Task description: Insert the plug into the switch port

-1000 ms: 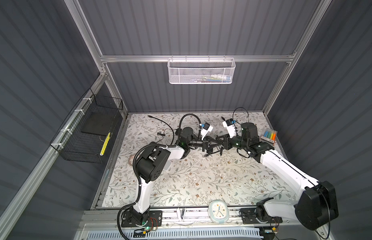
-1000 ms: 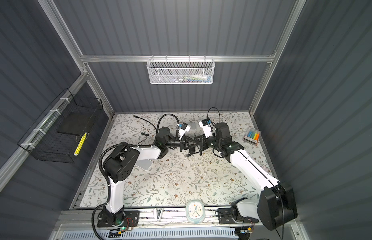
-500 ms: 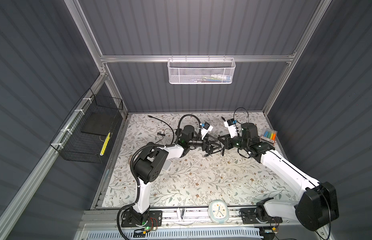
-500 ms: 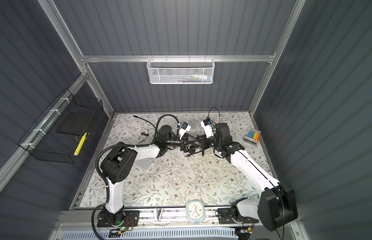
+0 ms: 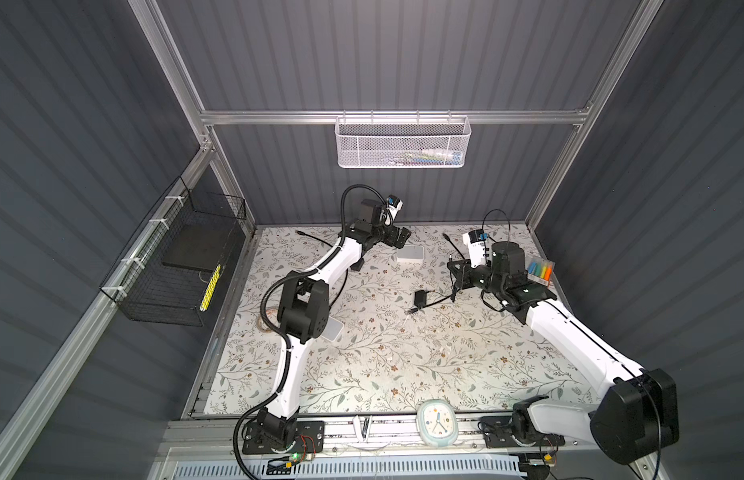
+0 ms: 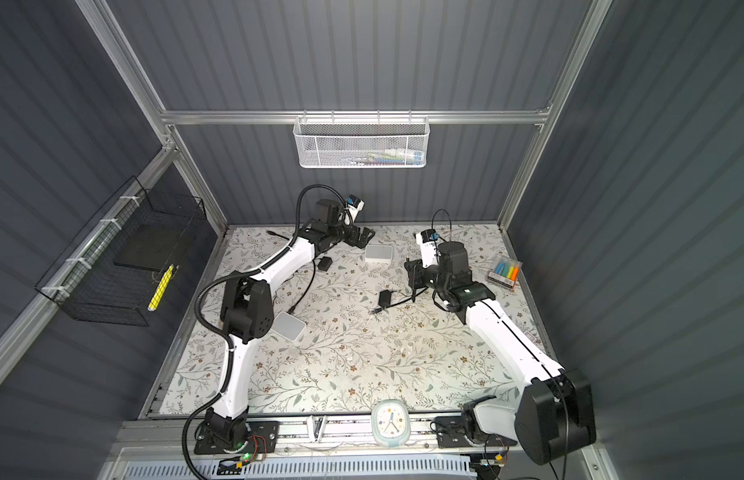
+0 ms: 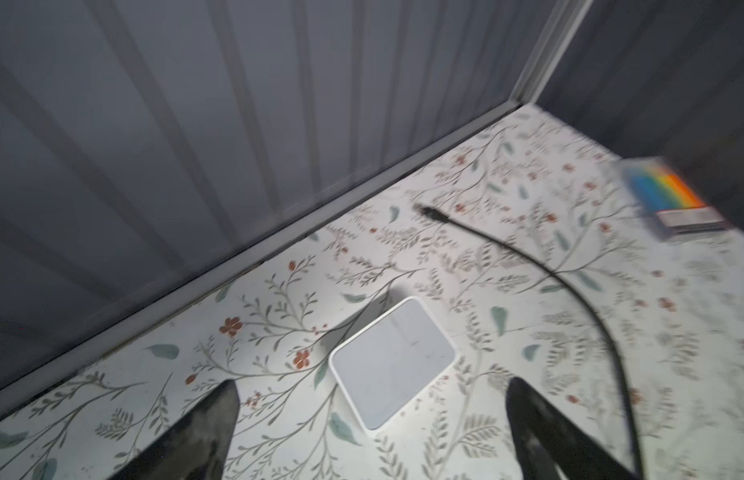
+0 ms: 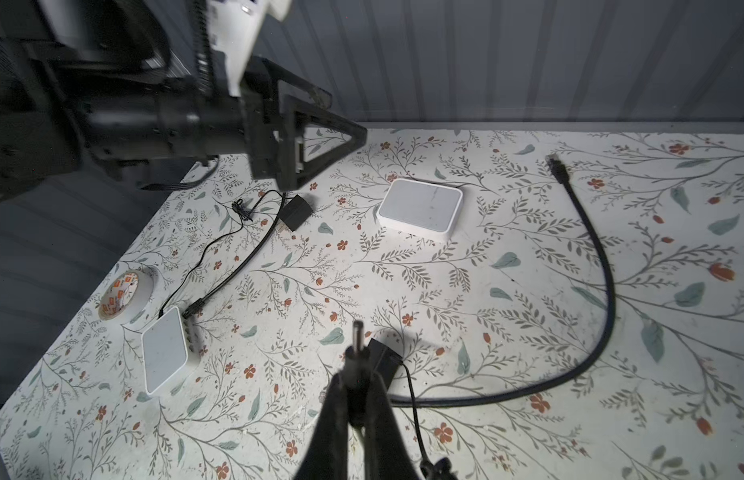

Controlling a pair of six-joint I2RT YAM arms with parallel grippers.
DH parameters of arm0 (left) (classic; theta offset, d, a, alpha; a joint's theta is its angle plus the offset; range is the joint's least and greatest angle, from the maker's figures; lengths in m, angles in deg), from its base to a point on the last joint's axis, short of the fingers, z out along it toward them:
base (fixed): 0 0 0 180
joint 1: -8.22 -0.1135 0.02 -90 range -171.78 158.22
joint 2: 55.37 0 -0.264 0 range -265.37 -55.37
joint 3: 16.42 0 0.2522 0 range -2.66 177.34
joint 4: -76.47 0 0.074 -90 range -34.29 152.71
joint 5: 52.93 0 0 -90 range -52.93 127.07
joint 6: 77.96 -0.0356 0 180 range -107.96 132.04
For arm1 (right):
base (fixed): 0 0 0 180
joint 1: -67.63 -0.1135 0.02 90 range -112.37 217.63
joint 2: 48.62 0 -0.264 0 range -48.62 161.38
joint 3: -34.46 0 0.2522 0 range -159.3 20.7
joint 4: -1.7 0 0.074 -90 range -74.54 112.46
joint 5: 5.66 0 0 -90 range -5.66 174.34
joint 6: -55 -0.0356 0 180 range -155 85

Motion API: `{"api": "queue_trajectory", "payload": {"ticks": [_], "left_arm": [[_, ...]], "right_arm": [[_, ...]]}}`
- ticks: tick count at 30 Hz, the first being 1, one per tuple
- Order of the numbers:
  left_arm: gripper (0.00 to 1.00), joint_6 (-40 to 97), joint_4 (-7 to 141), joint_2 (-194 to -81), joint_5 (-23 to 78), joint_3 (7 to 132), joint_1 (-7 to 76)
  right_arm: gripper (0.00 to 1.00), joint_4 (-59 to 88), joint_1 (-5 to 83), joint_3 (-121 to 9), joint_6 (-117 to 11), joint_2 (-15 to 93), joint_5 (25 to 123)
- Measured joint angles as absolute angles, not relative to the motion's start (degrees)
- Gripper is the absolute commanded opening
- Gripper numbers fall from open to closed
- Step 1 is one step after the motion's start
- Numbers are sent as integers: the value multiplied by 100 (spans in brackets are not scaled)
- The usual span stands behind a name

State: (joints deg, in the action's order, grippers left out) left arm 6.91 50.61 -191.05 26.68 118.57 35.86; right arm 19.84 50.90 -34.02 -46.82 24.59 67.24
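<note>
Right gripper [image 8: 357, 376]: fingers pressed together, pinching one barrel plug [image 8: 356, 338] above the floral table [image 5: 403, 365]; the plug's metal tip sticks out past the fingers.
Left gripper [image 7: 372, 386]: fingers spread wide, holding nothing, hovering over the back switch.
Switches: two small white boxes. The back switch [image 8: 422, 208] lies near the rear wall. The front switch [image 8: 164, 349] lies partly under the left arm's elbow in both top views. The plug is well apart from both.
Power adapters: two, black. The right adapter [image 8: 384, 357] lies just beneath the held plug, and a thin wire leads off it. The left adapter [image 8: 295, 212] lies near the left arm.
Ethernet cables [image 8: 602, 270]: two, thick and black, curving across the table, each with one end loose near the rear wall.
Tape roll [image 8: 123, 293]: one, near the front switch.
Marker pack [image 5: 538, 272]: one, at the table's right edge.
Clock [image 5: 438, 424]: one, on the front rail.
Baskets: two. A white mesh basket [image 5: 403, 143] hangs on the rear wall and a black wire basket [image 5: 175, 266] on the left wall.
</note>
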Motion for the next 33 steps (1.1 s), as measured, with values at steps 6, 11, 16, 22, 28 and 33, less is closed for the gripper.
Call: {"api": "queue_trajectory", "payload": {"ticks": [6,11,16,22,28,33], "left_arm": [[100,444,4748,-20313,3002,12797,3667],[100,381,4993,-20698,2799,13250,3669],[100,383,5382,-21037,2338,13923,3667],[100,392,5712,-21286,1881,14067,3665],[100,507,5876,-21863,1558,14504,3650],[100,612,5892,-22014,1280,14581,3621]], "right_arm": [[0,1648,5105,-3236,-4872,2620,6518],[0,1379,5110,-3155,-5071,2804,6280],[0,1215,5110,-3137,-5246,2990,6083],[0,1114,5110,-3135,-5326,3025,5948],[0,1027,5110,-3135,-5407,3042,5873],[0,1020,5138,-3135,-5412,3044,5860]]}}
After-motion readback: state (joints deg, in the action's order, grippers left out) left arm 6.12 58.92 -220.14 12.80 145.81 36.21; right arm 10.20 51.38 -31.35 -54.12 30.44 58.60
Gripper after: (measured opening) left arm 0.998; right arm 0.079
